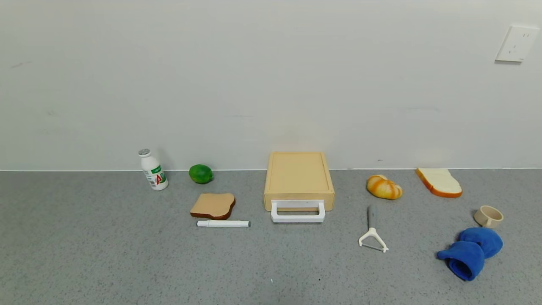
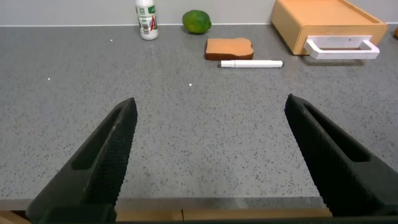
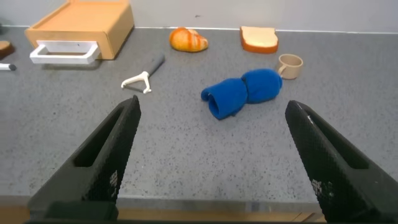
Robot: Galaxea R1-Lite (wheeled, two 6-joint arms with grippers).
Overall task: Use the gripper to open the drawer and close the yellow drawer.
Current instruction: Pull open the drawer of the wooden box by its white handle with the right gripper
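Observation:
The yellow drawer [image 1: 299,178] is a flat pale tan box against the back wall at the table's middle, closed, with its white loop handle [image 1: 298,212] facing me. It also shows in the left wrist view [image 2: 326,22] and the right wrist view [image 3: 84,23]. Neither gripper shows in the head view. My left gripper [image 2: 210,109] is open and empty, high over the table's front edge, far from the drawer. My right gripper [image 3: 211,112] is open and empty, also at the front edge, with the blue cloth ahead of it.
Left of the drawer lie a toast slice [image 1: 213,206], a white marker [image 1: 223,223], a lime [image 1: 200,173] and a small bottle [image 1: 153,170]. To its right are a peeler [image 1: 371,235], a croissant [image 1: 384,187], a white bread slice [image 1: 438,182], a cup [image 1: 488,216] and a blue cloth [image 1: 471,252].

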